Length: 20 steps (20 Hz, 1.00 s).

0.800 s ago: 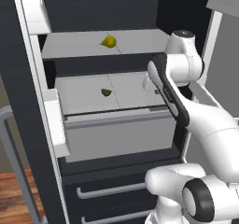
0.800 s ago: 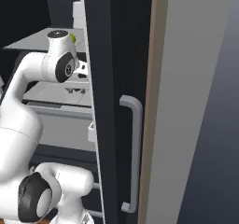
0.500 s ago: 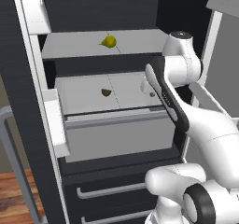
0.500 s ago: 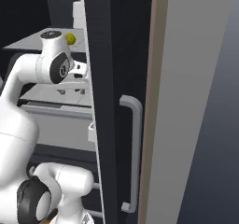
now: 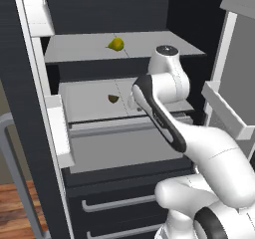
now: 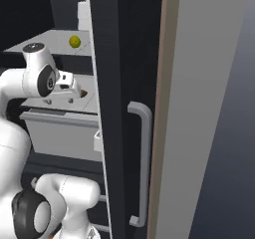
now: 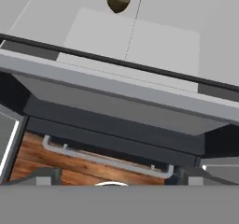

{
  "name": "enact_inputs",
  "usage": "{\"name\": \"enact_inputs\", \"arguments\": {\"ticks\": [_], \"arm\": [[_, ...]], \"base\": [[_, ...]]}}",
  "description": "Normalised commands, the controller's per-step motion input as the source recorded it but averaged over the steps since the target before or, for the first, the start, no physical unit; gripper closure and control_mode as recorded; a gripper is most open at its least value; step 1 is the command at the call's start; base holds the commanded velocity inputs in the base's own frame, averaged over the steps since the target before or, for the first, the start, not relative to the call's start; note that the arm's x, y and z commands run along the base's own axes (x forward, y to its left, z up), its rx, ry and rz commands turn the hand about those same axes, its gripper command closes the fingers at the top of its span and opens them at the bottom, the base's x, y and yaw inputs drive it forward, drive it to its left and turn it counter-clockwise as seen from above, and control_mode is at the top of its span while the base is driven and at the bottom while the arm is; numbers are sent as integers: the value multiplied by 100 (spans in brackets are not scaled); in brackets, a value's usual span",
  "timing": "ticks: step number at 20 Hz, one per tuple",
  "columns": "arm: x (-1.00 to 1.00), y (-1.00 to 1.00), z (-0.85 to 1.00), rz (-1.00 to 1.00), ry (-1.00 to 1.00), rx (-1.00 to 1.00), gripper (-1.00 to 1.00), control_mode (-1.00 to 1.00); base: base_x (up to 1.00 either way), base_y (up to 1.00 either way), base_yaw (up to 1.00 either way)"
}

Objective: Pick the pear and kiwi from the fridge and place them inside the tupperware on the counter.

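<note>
Two fruits sit inside the fridge [image 5: 30,133]: the pear [image 5: 116,45] at upper centre, the kiwi [image 5: 113,98] mid-frame below. End effector [image 6: 74,87] spread wide, gripping nothing.

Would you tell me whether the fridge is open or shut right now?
Open: the fridge shows its inner shelves, with the pear on the upper shelf and the kiwi on the one below.

Pear [image 5: 116,45] on upper shelf [image 5: 79,51], kiwi [image 5: 113,98] below
</note>
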Motion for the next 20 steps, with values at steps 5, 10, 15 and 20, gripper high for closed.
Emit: {"name": "enact_inputs", "arguments": {"ticks": [5,10,15,20], "arm": [[58,22,-8,-31,0,16,-100,-100],[53,0,-21,-36,0,10,-100,-100],[34,0,-49,-5,-17,9,-100,-100],[37,0,-42,4,0,1,-100,-100]], "base": [[0,0,0],[0,0,0],[0,0,0],[0,0,0]]}}
